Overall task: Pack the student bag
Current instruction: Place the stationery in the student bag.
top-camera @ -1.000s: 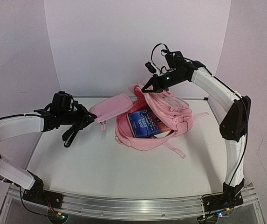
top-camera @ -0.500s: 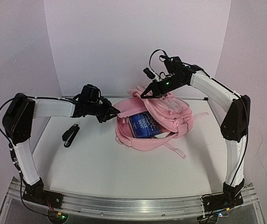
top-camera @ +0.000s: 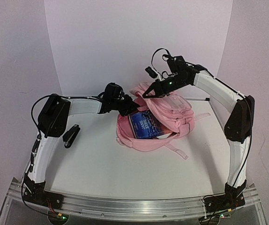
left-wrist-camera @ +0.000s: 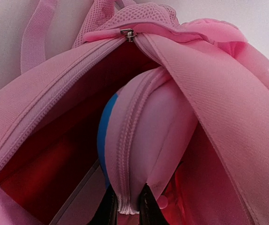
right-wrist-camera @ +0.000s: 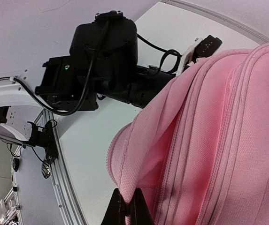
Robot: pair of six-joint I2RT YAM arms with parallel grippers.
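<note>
The student bag is a large pink backpack lying at the back middle of the table with its main compartment open toward the left. A blue book lies inside it. My right gripper is shut on the rim of the bag's top flap and holds it lifted. My left gripper is at the bag's mouth, shut on the end of a pink zipped pouch. In the left wrist view the pouch points into the opening, under the bag's flap and beside the book's blue edge.
A small black stapler-like object lies on the white table at the left. A pink strap trails from the bag toward the front. White walls close the back and both sides.
My left arm has swung right from the table's left side, carrying the pink pouch to the bag's mouth. My right gripper keeps hold of the flap, almost unmoved.
</note>
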